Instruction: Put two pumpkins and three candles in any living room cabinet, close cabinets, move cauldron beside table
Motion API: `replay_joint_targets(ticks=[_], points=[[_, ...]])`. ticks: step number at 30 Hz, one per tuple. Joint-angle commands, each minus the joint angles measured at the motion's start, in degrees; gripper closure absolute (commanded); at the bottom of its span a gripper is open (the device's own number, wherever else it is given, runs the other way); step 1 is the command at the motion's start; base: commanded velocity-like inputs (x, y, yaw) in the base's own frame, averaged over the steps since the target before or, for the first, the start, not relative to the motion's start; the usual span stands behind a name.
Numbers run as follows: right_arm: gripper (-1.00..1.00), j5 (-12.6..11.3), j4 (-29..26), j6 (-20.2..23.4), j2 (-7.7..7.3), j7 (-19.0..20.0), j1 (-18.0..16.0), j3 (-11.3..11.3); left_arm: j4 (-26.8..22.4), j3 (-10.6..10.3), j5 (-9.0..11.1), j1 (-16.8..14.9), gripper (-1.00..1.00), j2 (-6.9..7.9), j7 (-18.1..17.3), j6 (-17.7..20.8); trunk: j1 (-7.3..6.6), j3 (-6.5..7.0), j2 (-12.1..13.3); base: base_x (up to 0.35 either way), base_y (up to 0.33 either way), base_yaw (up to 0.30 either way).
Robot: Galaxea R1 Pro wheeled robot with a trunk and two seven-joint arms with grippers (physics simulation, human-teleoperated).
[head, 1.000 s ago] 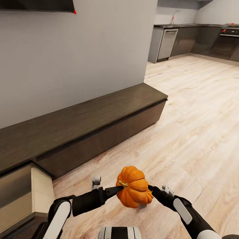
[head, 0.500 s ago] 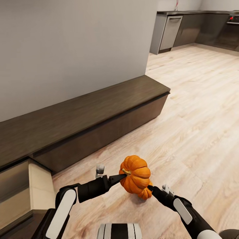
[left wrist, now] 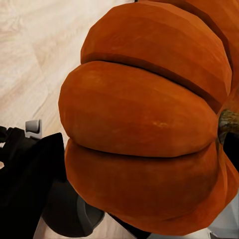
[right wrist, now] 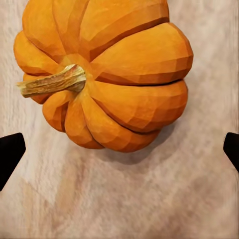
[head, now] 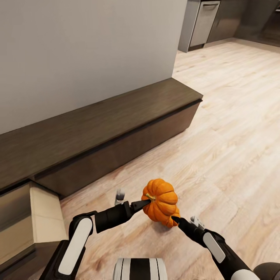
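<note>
wood floor (head: 233, 128), pumpkin (head: 160, 200) on left hand (head: 146, 202) tips

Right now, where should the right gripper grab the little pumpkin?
Probably around its fat ribbed middle. The little pumpkin is tipped over, with its thin stem sticking out sideways, which is a poor handle. The right gripper is open with a finger on each side, so it should shift toward the top of its wrist view, go in and close across the body. The left gripper holds the big pumpkin.
</note>
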Motion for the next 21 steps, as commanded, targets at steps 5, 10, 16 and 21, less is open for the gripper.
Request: replay_joint_targets(ticks=[5,10,16,21], points=[[-1.00,-0.24,0.02,-1.36,-0.07,0.08,-0.01,0.18,-0.02,0.17,-0.02,-0.36,1.00,-0.14,-0.12,0.29,0.12,-1.15,-0.08,0.000,0.000,0.000],[-1.00,-0.02,-0.05,-2.79,-0.14,0.17,-0.01,0.18,-0.02,0.23,-0.03,-0.41,1.00,-0.21,-0.11,0.05,0.24,-2.26,-0.15,0.000,0.000,0.000],[-1.00,0.04,-0.06,-5.19,-0.15,3.91,-0.01,0.18,-0.06,0.23,0.17,-0.42,1.00,-0.22,-0.11,-0.21,0.40,-3.59,-0.23,0.000,0.000,0.000],[-1.00,-0.22,-0.06,-6.74,-0.15,7.99,-0.01,0.10,-0.23,0.12,0.24,-0.40,1.00,-0.16,-0.11,-0.23,0.42,-3.81,-0.24,0.000,0.000,0.000]])
